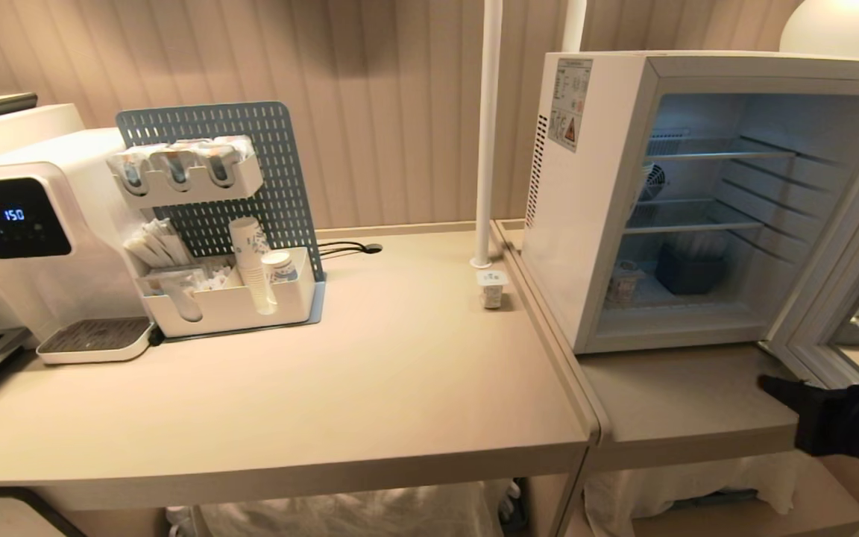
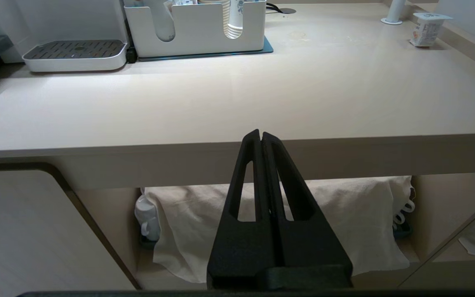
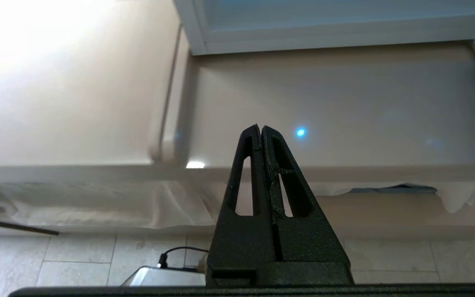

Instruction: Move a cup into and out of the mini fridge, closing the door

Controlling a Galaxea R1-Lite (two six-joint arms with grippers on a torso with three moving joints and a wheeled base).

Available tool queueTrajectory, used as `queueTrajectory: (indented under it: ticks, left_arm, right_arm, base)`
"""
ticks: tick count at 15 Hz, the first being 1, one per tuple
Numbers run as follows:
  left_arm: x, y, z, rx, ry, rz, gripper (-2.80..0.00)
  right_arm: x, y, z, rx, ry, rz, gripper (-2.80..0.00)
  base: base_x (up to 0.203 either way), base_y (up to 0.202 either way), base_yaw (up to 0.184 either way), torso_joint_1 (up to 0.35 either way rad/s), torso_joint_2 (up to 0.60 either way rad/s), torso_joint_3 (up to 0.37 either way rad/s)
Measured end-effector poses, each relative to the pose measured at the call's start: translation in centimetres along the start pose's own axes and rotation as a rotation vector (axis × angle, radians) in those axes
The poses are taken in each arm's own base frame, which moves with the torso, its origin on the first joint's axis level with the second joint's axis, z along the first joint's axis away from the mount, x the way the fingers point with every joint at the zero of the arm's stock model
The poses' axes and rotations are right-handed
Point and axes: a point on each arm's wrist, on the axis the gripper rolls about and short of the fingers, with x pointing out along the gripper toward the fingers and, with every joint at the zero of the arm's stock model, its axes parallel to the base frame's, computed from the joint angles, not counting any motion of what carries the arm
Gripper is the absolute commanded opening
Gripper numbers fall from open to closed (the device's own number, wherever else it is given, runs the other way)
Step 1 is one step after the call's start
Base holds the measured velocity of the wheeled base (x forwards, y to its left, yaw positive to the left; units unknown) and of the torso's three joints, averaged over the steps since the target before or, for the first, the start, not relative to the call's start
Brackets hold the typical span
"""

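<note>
The cup (image 1: 491, 287), a small white tub with a foil lid, stands on the left table beside the white pole, close to the mini fridge (image 1: 593, 224); it also shows in the left wrist view as the cup (image 2: 427, 28). The door (image 1: 843, 276) is swung wide open to the right, showing clear shelves. My right gripper (image 1: 766, 382) is shut and empty, low over the front of the fridge's table, below the open door; in its own view the right gripper (image 3: 260, 128) points at bare tabletop. My left gripper (image 2: 260, 133) is shut and empty, parked below the left table's front edge.
Inside the fridge sit a small tub (image 1: 623, 285) and a dark blue bowl (image 1: 687, 272). A water dispenser (image 1: 19, 239) and a white organizer (image 1: 228, 302) with stacked paper cups stand at the far left. A pole (image 1: 486, 149) rises by the seam between the tables.
</note>
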Motion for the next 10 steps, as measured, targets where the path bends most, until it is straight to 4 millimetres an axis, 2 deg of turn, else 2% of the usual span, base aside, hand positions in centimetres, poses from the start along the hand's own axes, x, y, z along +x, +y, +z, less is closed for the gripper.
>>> queueTrajectory:
  ticks: [6,10]
  left_arm:
    - [0.0,0.0,0.0,0.0,0.0,0.0,-2.8]
    - [0.0,0.0,0.0,-0.001,0.0,0.0,-2.8]
  right_arm:
    - [10.2,-2.1,-2.5,-0.014,-0.1,-0.064,-2.8]
    - [15.6,-3.2,-1.9,-0.057,-0.21,-0.107,-2.8]
  base:
    - [0.0,0.0,0.0,0.0,0.0,0.0]
    - [0.0,0.0,0.0,0.0,0.0,0.0]
